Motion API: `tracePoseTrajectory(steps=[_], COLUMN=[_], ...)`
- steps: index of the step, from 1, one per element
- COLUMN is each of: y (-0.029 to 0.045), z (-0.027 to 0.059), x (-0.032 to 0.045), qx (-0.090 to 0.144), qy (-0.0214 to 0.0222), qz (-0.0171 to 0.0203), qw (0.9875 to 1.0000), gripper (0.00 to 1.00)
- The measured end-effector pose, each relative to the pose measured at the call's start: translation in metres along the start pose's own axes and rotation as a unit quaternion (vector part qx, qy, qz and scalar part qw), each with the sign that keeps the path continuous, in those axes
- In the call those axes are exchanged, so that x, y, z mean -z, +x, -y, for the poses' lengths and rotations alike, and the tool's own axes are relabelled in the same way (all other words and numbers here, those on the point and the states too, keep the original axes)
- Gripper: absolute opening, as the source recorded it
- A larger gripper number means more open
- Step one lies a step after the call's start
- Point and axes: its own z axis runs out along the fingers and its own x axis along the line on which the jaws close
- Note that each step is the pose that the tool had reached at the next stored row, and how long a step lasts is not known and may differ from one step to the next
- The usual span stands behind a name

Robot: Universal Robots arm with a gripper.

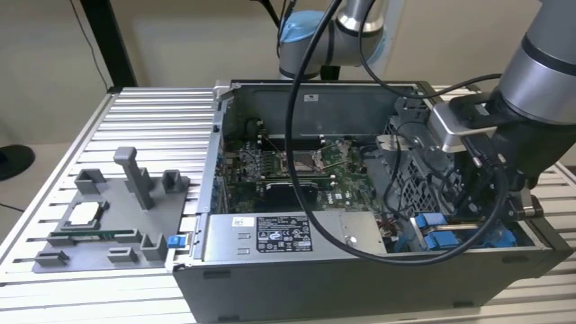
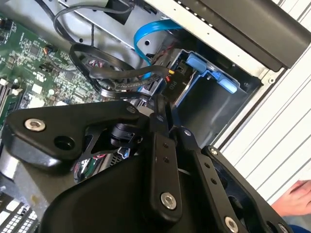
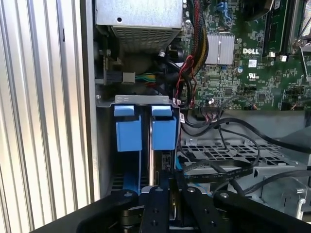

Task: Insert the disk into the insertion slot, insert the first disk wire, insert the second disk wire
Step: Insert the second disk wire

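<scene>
We see the open grey metal computer case on the ribbed aluminium table, the grey arm reaching into its corner by bright blue plastic carriers.

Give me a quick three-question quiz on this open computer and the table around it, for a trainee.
1. True or false: the computer case is open, with its motherboard exposed.
2. In the first wrist view, the carrier tabs in the drive bay are: A red, B blue, C yellow?
3. Fill in: the grey fixture tray lies to the exterior view's ___ of the case.
Key: 1 true; 2 B; 3 left.
</scene>
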Motion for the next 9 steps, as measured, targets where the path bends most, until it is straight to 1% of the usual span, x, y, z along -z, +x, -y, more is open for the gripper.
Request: tracePoseTrajectory(steps=[6,9], y=[-0.0010,-0.0008], z=[-0.0005,-0.0009], x=[-0.0034,-0.0067], qx=[0.001,0.001], qy=[0.0042,0.0050], qz=[0.0001,-0.0004], qw=[1.0000,1.0000], gripper=[0.00,0.00])
